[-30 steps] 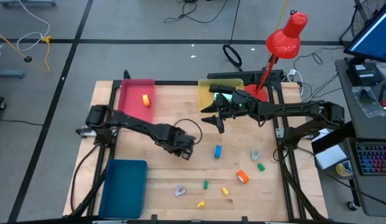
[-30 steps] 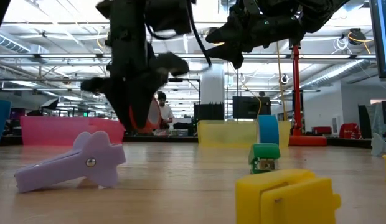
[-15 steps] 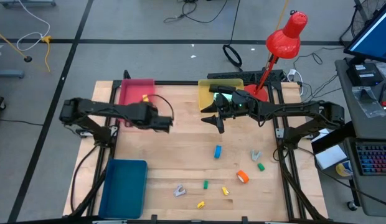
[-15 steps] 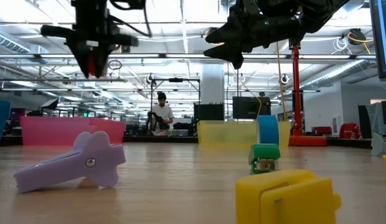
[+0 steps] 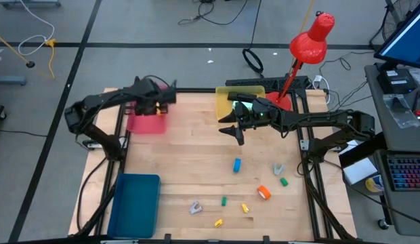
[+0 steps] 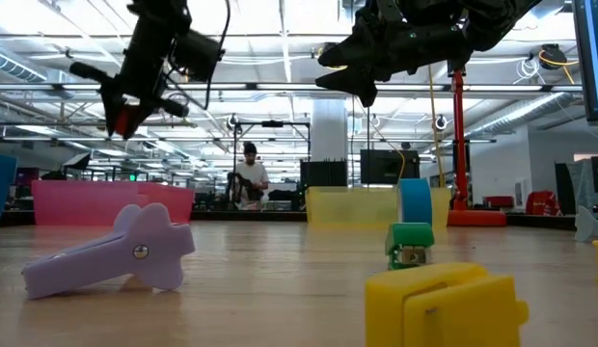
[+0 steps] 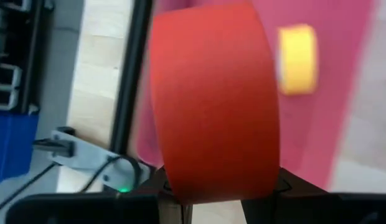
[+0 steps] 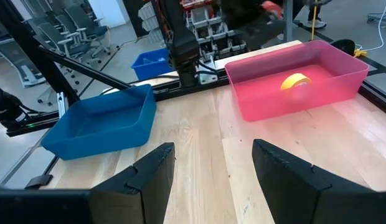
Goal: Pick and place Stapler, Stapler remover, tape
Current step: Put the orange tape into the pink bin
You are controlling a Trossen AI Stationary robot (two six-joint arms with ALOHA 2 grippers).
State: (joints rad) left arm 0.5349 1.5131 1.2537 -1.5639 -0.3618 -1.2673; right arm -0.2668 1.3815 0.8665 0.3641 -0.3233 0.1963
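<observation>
One red tape roll (image 7: 213, 99) sits clamped in my left gripper (image 5: 158, 102) above the pink bin (image 5: 145, 120); my right gripper (image 8: 211, 171) hangs mid-table, fingers apart.

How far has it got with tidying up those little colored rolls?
One yellow tape roll already lies in the pink bin. The left gripper holds the red tape roll over that bin. The blue roll and orange roll sit on the table, like the other small items.
</observation>
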